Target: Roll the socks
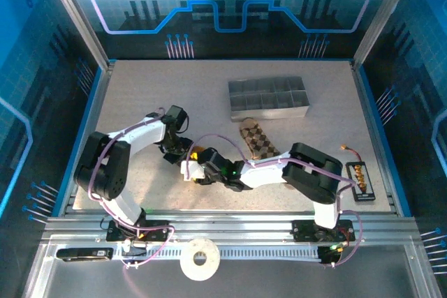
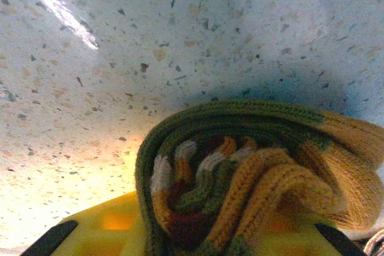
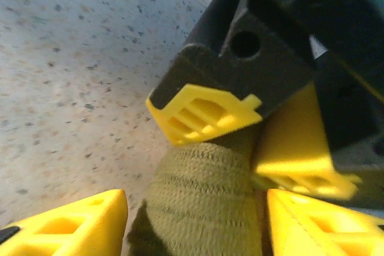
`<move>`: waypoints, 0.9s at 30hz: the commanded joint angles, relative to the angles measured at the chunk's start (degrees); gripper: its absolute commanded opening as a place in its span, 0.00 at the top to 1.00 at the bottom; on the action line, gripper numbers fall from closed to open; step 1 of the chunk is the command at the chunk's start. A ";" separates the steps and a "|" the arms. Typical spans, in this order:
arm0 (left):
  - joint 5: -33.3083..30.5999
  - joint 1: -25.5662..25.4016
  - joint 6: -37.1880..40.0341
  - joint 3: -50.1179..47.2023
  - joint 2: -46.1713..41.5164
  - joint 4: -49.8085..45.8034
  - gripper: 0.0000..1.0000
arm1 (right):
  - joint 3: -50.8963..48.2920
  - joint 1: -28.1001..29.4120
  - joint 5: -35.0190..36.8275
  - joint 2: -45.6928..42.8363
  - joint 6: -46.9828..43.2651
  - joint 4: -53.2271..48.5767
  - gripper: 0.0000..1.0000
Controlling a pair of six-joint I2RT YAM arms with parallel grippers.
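The olive-green sock (image 2: pixel 240 172) is rolled into a tight spiral showing orange and cream stripes end-on. My left gripper (image 2: pixel 198 235) is opening around it, with a yellow finger on each side of the roll. In the right wrist view the sock's olive part (image 3: pixel 198 202) runs between the spread fingers of my right gripper (image 3: pixel 195 223), which is open, with a gap on the left side. The left gripper's fingers (image 3: pixel 204 112) are at the sock just beyond. From above, both grippers (image 1: pixel 183 153) (image 1: pixel 198 170) meet near the table's middle. The brown diamond-check sock (image 1: pixel 257 141) lies flat to their right.
A grey compartment tray (image 1: pixel 269 98) stands behind the brown sock. A small black connector board (image 1: pixel 361 176) lies at the right edge. A white tape roll (image 1: pixel 200 259) rests on the front rail. Bare speckled table (image 1: pixel 140 95) stretches to the left and back.
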 commanded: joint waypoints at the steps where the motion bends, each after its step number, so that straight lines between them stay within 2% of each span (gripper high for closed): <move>1: -1.80 -0.81 0.27 -0.86 1.58 -5.15 0.70 | 3.00 -0.80 2.81 3.05 0.83 -6.23 0.63; 3: -2.29 -0.72 0.13 -0.25 -0.02 -5.90 0.62 | 3.51 -1.82 1.50 3.68 3.70 -9.46 0.74; 6: -3.48 -0.38 -0.87 0.61 -4.07 -6.67 0.38 | 3.13 -3.81 -3.97 3.32 8.60 -14.32 0.85; 7: -3.59 -0.14 -1.38 0.79 -5.43 -6.74 0.30 | 2.99 -4.70 -7.33 3.14 10.20 -15.73 0.88; 10: -3.06 1.41 -2.90 0.41 -8.26 -5.93 0.16 | 2.10 -7.06 -16.16 3.20 14.14 -18.28 0.91; 13: -2.24 3.43 -4.21 -0.60 -9.87 -4.59 0.07 | 0.87 -8.15 -19.02 3.12 15.50 -18.22 0.92; 22: -2.34 6.26 -5.21 -2.42 -13.77 1.14 0.03 | 1.65 -14.13 -31.18 4.82 21.42 -19.07 0.95; 27: -0.31 5.30 -5.48 -4.94 -14.63 4.46 0.12 | 4.45 -17.78 -41.27 8.19 25.24 -22.18 0.96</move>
